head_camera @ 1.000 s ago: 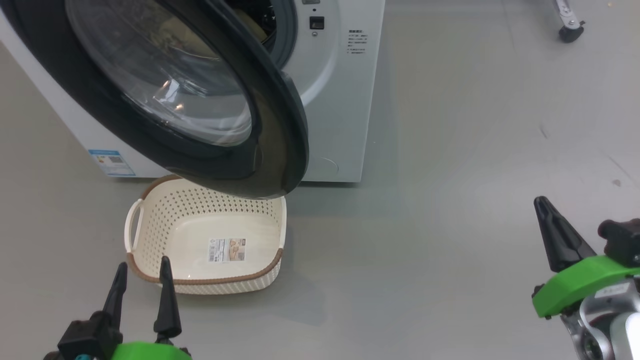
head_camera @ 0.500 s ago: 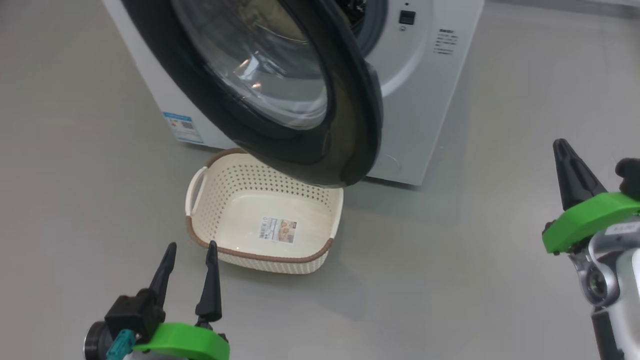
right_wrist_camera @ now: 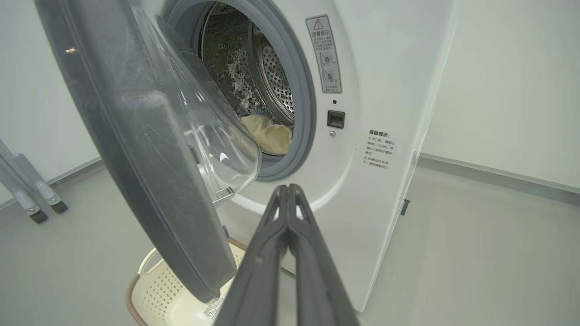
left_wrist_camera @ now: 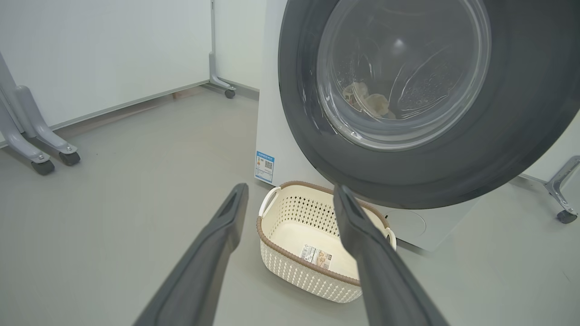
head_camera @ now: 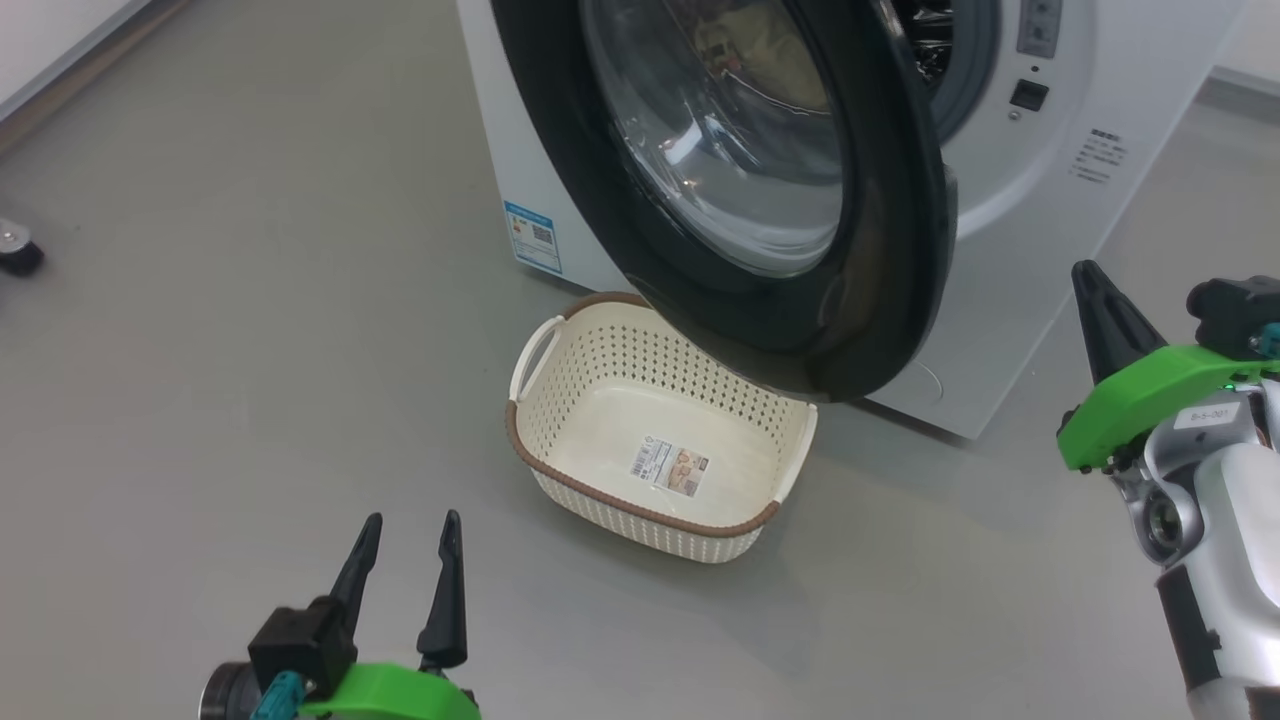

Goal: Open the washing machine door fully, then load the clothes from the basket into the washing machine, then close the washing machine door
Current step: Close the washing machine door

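Floor (head_camera: pixel 250 300) view has swung over the last second, but that's my head camera turning, nothing moved but my grippers. The basket (head_camera: pixel 650 535) sits empty below the part-open washing machine door (head_camera: pixel 900 200), and the clothes (right_wrist_camera: pixel 267 131) lie in the drum (right_wrist_camera: pixel 272 77). I judge only the door close remains. Left jaws are apart, right jaws pressed together, both holding nothing.

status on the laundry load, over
Jaws: left gripper open, right gripper shut, both empty. Load: basket empty, clothes in the drum of the washing machine. Path: door half open above the basket, nothing seen blocking it.
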